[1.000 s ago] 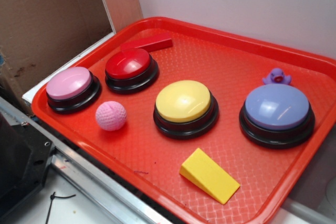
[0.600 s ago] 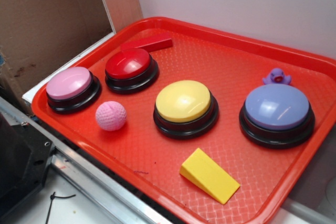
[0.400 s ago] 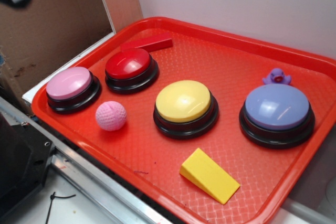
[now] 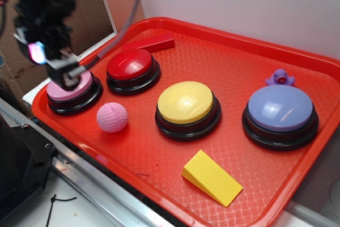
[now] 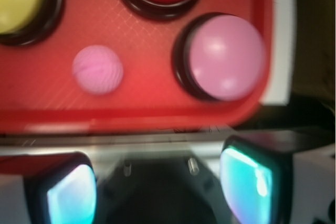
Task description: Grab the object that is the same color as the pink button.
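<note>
The small dimpled pink ball [image 4: 112, 117] lies on the red tray [image 4: 223, 62], just right of the pink button [image 4: 79, 89]; in the wrist view the ball [image 5: 97, 70] lies left of the pink button [image 5: 226, 57]. My gripper [image 4: 68, 75] hangs at the tray's left end, in front of the pink button and partly hiding it, up and left of the ball. In the wrist view the gripper [image 5: 163, 192] has its two fingers wide apart and nothing between them.
The tray also holds a red button [image 4: 132, 67], a yellow button [image 4: 187, 106], a purple button [image 4: 280, 112], a red block [image 4: 151, 42], a yellow wedge [image 4: 211, 178] and a small purple duck [image 4: 280, 77]. A cardboard wall stands left; a metal rail runs along the tray's front edge.
The arm has come into view from the upper left and dropped down over the pink button. The ball and the other things on the tray have not moved.
</note>
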